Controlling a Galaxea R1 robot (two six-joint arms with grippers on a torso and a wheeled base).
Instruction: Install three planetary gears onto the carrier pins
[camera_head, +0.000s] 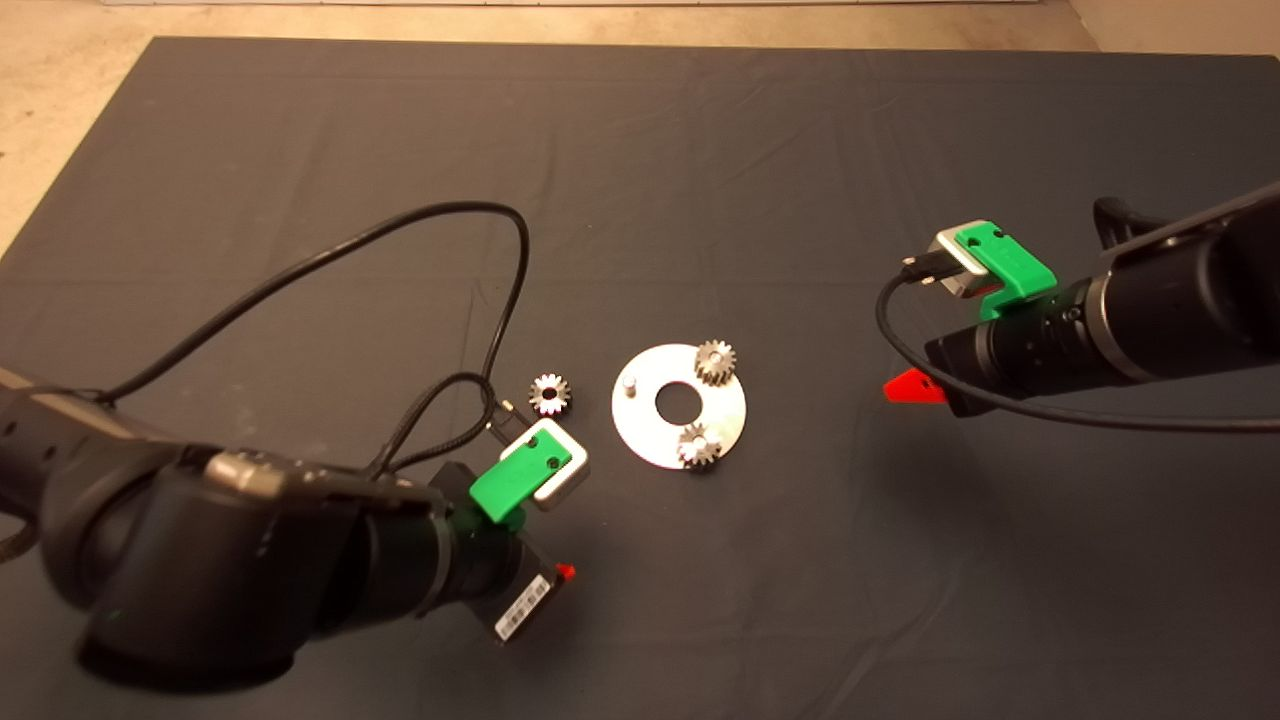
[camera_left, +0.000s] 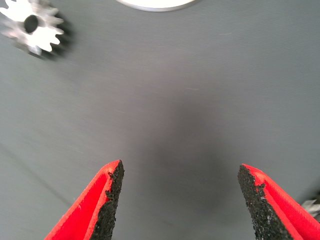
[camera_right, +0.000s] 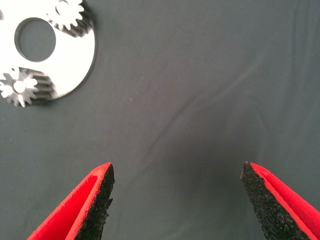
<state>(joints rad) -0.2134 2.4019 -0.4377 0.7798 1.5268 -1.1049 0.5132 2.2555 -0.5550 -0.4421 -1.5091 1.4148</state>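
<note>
Head view: two small bright-steel toothed gears (camera_head: 715, 361) already sit on the shiny round metal disc (camera_head: 650, 430), the third loose gear (camera_head: 549, 394) lies on the mat just beside it. Left gripper (camera_left: 180, 200) hangs nearby, fingers apart and empty; I'd centre it over that gear, then line its hole up with the bare silvery pin (camera_head: 629, 383). Right gripper (camera_right: 177, 200), also spread, waits off to the side.

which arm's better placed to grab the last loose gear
Left, likely. The loose gear lies on the mat just beyond the open left gripper, beside the bare pin. The right gripper, also open, sits across the disc.

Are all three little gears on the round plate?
No, two gears sit on the plate; the third gear lies on the mat beside it.
</note>
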